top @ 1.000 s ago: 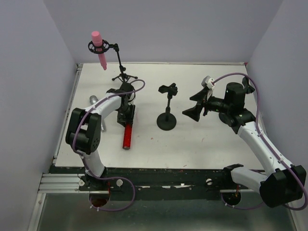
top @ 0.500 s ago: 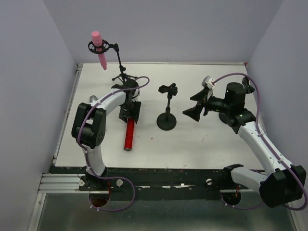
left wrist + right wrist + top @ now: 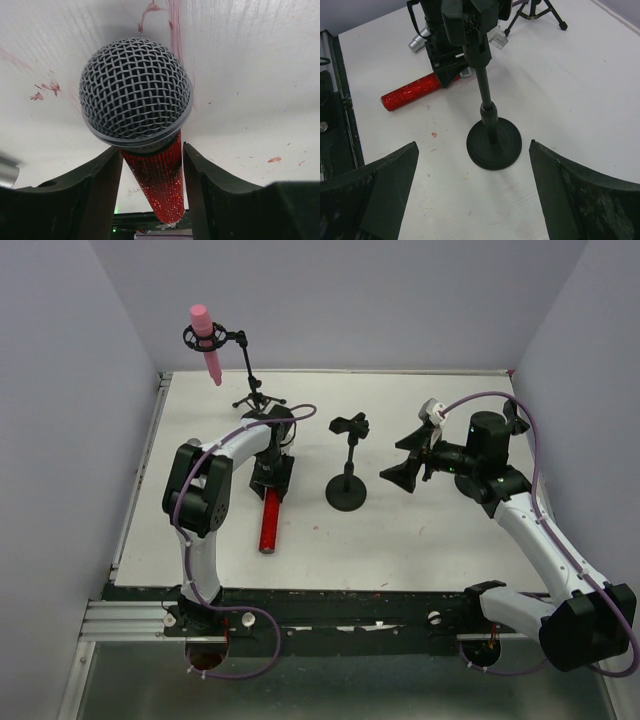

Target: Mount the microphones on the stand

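Note:
The red microphone [image 3: 268, 525] lies flat on the white table [image 3: 420, 530], its silver mesh head [image 3: 134, 92] under my left gripper [image 3: 270, 476]. In the left wrist view the fingers [image 3: 100, 190] flank its red body just below the head with slim gaps, so my left gripper [image 3: 151, 150] is open around it. The pink microphone [image 3: 205, 340] sits in the tripod stand's [image 3: 252, 380] ring mount. The silver-grey microphone [image 3: 418, 42] lies behind the left arm. My right gripper [image 3: 405, 466] hangs wide open, facing the round-base stand [image 3: 347, 490] with its bare clip [image 3: 350, 425].
White walls [image 3: 60, 440] close in the table on three sides. The round base [image 3: 494, 142] stands just ahead of my right gripper [image 3: 472, 200]. The tripod's legs [image 3: 540, 10] spread at the back. A dark rail [image 3: 330, 600] runs along the near edge.
The left arm's elbow has swung right and its wrist has turned over the red microphone's head. Its jaws have widened. The red microphone shifted slightly. The right arm has not moved.

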Robot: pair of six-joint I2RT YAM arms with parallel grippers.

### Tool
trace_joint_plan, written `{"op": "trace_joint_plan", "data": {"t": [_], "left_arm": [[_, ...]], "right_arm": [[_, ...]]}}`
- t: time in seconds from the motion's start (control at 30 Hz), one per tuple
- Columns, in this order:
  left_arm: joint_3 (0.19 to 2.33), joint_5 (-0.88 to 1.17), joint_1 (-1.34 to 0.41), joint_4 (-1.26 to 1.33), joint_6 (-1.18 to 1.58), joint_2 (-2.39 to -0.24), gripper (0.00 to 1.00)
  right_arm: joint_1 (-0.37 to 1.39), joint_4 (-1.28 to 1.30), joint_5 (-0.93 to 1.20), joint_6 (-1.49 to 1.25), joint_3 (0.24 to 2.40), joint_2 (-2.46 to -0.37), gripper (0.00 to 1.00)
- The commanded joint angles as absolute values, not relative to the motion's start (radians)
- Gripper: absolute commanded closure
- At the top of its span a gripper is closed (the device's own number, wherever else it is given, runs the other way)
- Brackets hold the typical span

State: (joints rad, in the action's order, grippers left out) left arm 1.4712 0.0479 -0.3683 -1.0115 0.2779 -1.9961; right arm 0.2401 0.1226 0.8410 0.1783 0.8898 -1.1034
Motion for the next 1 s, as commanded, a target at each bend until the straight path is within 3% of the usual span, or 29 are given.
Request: {"op": "trace_joint_plan", "data": {"t": [0.0,0.03,0.13,0.3,0.7,0.97], "left_arm": [[1.496,0.008,-0.38,-1.057,0.288,-2.008,0.46],[1.494,0.014,-0.379,-1.055,0.287,-2.005,0.5],[1.49,0.031,-0.377,-1.039,0.284,-1.996,0.76],[1.447,0.037,-0.379,-0.962,0.296,-1.91,0.92],[1.091,0.181,-0.38,-0.579,0.264,-1.295,1.0],[0.95,0.33,-0.38,-0.351,0.173,-0.86,1.0]], "right_arm": [[0.236,0.146,0.822,0.198,0.908,-1.083,0.0],[0.236,0.147,0.821,0.198,0.908,-1.083,0.0],[0.236,0.15,0.819,0.202,0.908,-1.081,0.0],[0.236,0.156,0.825,0.209,0.908,-1.083,0.0],[0.236,0.469,0.971,0.507,0.971,-1.092,0.0],[0.236,0.875,0.965,0.699,1.245,-1.126,0.0]]}}
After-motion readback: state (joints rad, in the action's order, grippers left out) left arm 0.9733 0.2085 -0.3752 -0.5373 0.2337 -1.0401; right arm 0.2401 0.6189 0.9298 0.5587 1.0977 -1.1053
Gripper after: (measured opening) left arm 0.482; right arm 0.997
